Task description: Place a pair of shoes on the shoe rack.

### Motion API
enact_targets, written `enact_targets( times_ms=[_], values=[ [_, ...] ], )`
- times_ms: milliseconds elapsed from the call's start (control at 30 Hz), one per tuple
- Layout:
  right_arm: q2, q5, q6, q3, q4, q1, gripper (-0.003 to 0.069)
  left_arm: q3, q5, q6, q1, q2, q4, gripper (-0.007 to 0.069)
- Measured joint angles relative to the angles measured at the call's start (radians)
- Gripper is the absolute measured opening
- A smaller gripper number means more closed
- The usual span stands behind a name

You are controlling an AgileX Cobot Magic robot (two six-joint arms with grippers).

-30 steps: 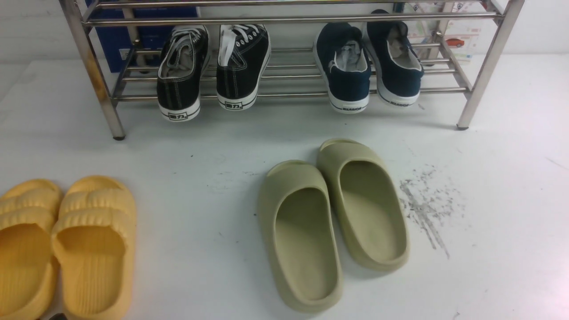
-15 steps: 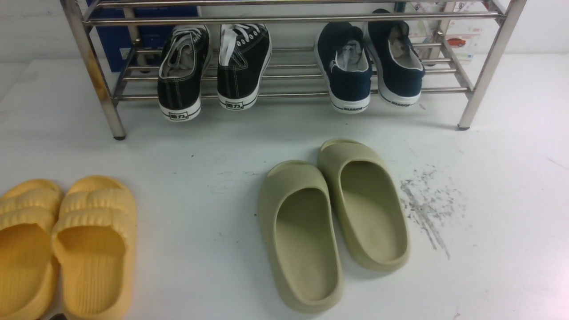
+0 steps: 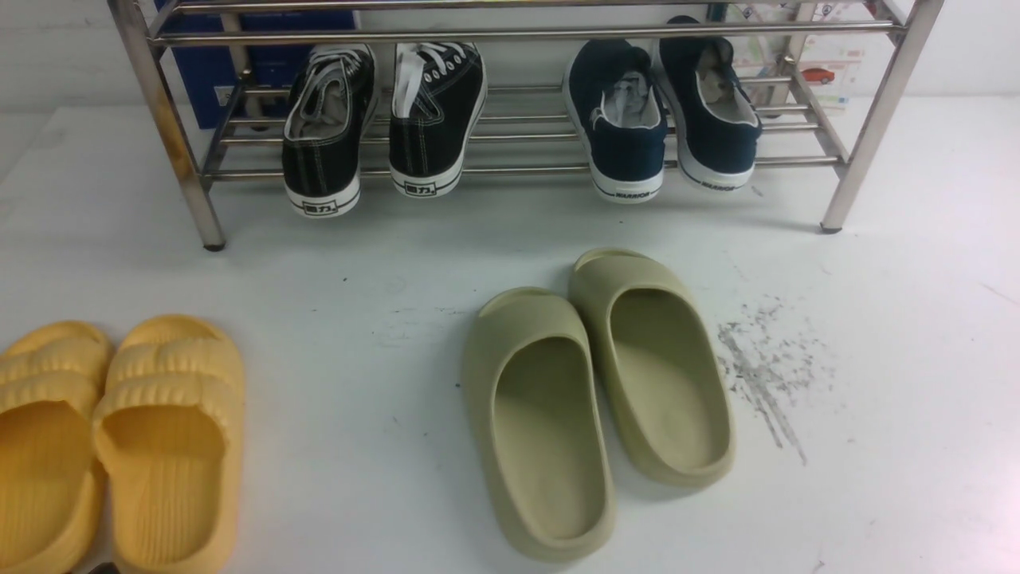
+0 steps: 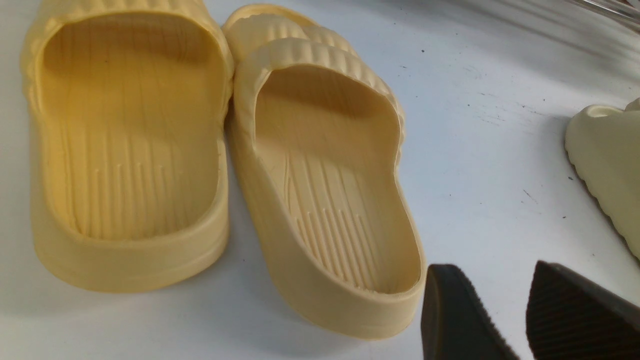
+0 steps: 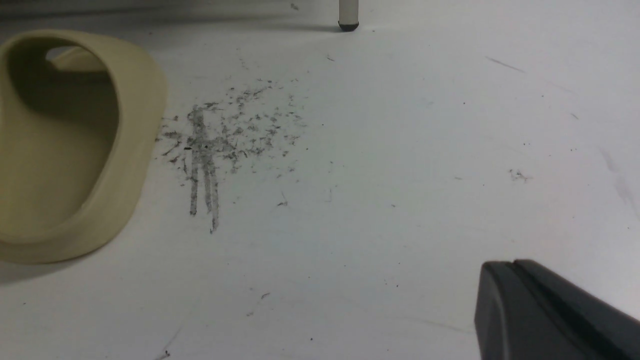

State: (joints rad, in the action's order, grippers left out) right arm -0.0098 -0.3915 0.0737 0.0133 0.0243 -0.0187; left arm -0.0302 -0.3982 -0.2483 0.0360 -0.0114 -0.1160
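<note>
Sitting at the upper right of the front view, the navy shoes (image 3: pixel 661 112) rested heels-out on the rack (image 3: pixel 510 36) — the job looked done. Left wrist view: left gripper (image 4: pixel 520 315) spread, empty, beside yellow slides (image 4: pixel 225 150). Right wrist view: right gripper (image 5: pixel 520 300) pressed together — parked over bare floor (image 5: pixel 400 150).

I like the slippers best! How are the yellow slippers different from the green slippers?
The yellow slippers have ridged straps; the green slippers are smooth. The yellow ones lie far left, the green ones in the middle. Both pairs sit on the white floor, not on the shoe rack.
</note>
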Motion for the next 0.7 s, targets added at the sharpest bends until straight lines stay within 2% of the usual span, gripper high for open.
enact_targets(
  times_ms=[700],
  values=[
    [0.0,0.0,0.0,0.0,0.0,0.0,0.0048,0.0,0.0,0.0,0.0,0.0,0.0,0.0239]
  ],
)
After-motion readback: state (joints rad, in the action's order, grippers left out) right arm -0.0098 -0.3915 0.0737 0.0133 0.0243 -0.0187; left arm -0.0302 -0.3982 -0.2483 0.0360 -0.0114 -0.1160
